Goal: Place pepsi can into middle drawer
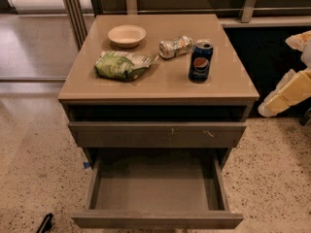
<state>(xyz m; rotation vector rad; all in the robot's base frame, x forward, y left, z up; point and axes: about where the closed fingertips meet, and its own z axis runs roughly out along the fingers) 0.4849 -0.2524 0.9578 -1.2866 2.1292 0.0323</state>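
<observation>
The pepsi can (pixel 200 61), dark blue with a round logo and silver top, stands upright on the right part of the cabinet top (pixel 165 84). The middle drawer (pixel 155 186) is pulled open low at the front, with a bare grey floor and a plain front. My gripper (pixel 290 92) shows only as cream and white parts at the right edge, to the right of the cabinet, well apart from the can and holding nothing that I can see.
A crushed silver-and-green can (pixel 176 46) lies just left of the pepsi can. A green chip bag (pixel 121 64) and a cream bowl (pixel 127 35) sit further left. A shut drawer front (pixel 156 134) with small pale marks is above the open drawer.
</observation>
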